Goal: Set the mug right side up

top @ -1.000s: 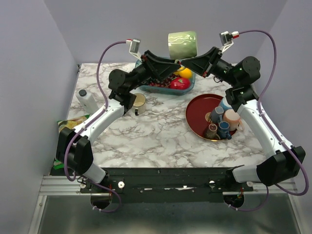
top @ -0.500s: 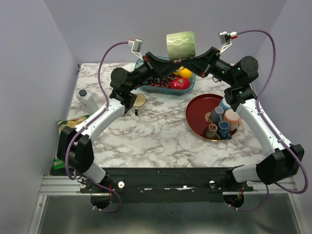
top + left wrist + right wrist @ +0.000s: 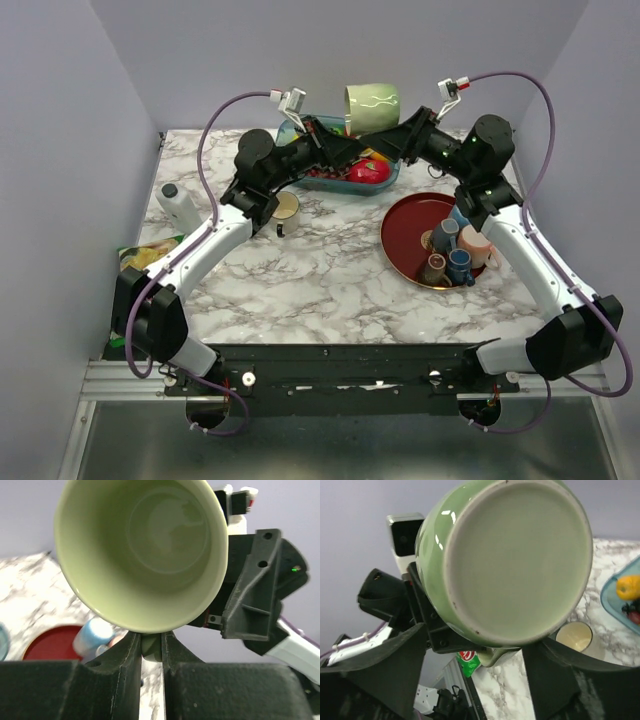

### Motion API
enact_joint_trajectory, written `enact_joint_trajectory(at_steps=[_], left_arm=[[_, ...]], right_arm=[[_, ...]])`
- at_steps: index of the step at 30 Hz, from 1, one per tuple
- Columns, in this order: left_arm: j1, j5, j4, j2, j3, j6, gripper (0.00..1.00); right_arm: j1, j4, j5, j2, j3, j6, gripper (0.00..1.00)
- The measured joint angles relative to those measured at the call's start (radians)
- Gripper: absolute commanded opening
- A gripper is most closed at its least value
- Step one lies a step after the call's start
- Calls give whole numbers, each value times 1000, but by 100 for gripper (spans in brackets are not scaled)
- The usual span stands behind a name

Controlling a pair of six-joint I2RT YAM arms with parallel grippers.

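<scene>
Green mug (image 3: 372, 103): one, upper centre of the top view.
Red round tray (image 3: 405, 242): one, right of centre.
Small cups (image 3: 445, 235) on that tray: five, each a different colour.
Blue dish (image 3: 392, 172): one, upper centre.
Red fruit (image 3: 368, 172): more than one, in the dish.
Orange fruit (image 3: 627, 586): one, in the dish.
White bottle (image 3: 180, 207): one, left.
Green packet (image 3: 145, 255): one, left edge.
Round cream-topped item (image 3: 286, 206): one, left of centre.

Overhead view looks down; opposing wrist views closely share mug (image 3: 140, 555).
</scene>
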Motion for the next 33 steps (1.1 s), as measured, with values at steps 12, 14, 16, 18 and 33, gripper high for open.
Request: enact_joint_trajectory(at_steps=[12,14,16,18,33], left_arm=[[0,-277,-593,-45,0,315,0],[-1,-338,-680,-34,5,353,0],[-4,-386,-748,-12,14,381,0],[-5,-422,-792,7,14,399,0],[-40,-624,-1009,214,46,443,0]], right_arm=[[6,-460,385,-90,-107,-168,100],[6,-543,483,-97,-105,-188,100],[6,-634,575,-92,-100,-209,100],[5,-705,643,-80,-94,-219,100],[4,-900,784,-49,-89,-227,100]])
